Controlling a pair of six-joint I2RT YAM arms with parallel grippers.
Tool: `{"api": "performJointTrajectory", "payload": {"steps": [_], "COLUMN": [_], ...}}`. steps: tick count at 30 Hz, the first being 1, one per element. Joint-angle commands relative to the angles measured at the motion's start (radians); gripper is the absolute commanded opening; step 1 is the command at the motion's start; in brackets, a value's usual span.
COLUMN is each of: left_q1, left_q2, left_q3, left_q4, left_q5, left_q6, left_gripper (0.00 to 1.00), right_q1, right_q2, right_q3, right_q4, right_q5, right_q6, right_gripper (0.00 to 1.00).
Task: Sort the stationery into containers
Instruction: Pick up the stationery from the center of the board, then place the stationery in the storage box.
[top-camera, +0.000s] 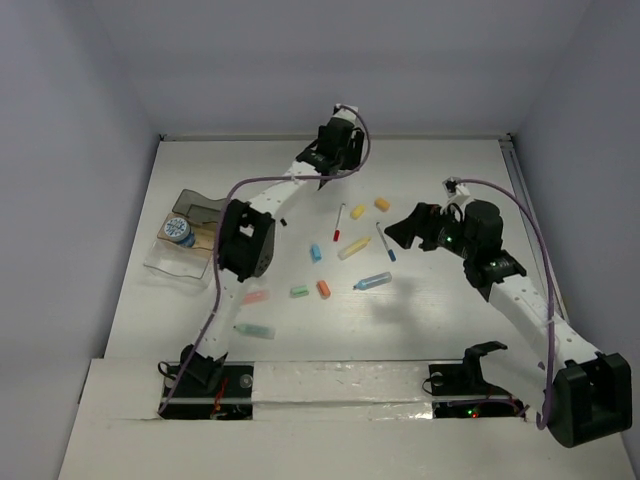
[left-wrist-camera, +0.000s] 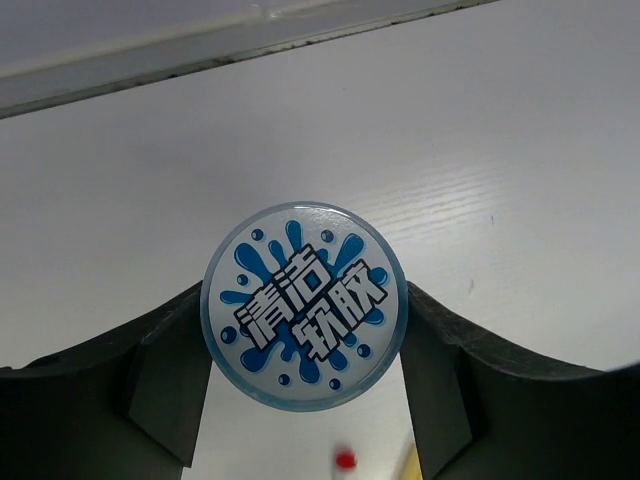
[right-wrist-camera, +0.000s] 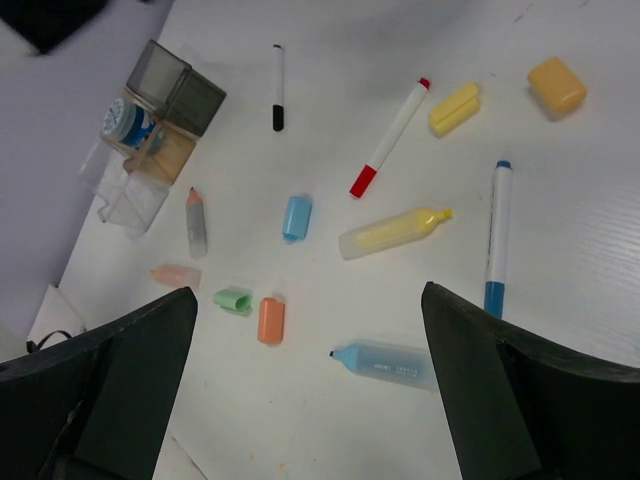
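Gripping a round blue-white tub (left-wrist-camera: 305, 290) in the left gripper (left-wrist-camera: 305, 330), pinched on both sides, up by the far edge of the table (top-camera: 440, 160); holding the right gripper (right-wrist-camera: 308, 310) wide open and empty over the loose stationery (right-wrist-camera: 390, 232); looks like the carrying step; next, calls for a swing across to the clear tray (top-camera: 168, 265), by the other tub (top-camera: 180, 231), then a gentle let-go.

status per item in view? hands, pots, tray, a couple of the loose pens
left hand: shut on the sides of the round pot
round pot: gripped, label facing up
right hand: open, holding nothing
second pot: sitting in the clear tray
clear tray: upright at the table's left edge
yellow highlighter: lying flat, unsorted
red-capped pen: capped, lying flat, unsorted
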Motion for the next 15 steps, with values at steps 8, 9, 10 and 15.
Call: {"api": "performJointTrajectory", "payload": {"steps": [8,9,10,15], "left_q1": [0.199,0.235,0.261,0.443], "left_q2": [-0.939,-1.062,-1.116,-1.416], "left_q3": [-0.852,-0.985,-1.045,-1.341], "left_q4": [0.187,0.183,0.177,0.103], "left_q5": [-0.08,-0.071,-0.068,-0.031], "left_q6": [-0.114,-0.131,-0.145,-0.18], "left_gripper": [0.36,0.36,0.36,0.36], "right_q1": [0.016,0.016,0.016,0.016], "right_q2": [0.025,0.023,0.02,-0.004], "right_q3": [-0.075,-0.078,-0.083,-0.095], "right_q4": [0.122,0.125,0.132,0.142], "right_q5": [0.06,0.066,0.072,0.063], "right_q6": [0.01,0.012,0.012,0.015], "right_gripper": [1.0,1.0,1.0,1.0]}}
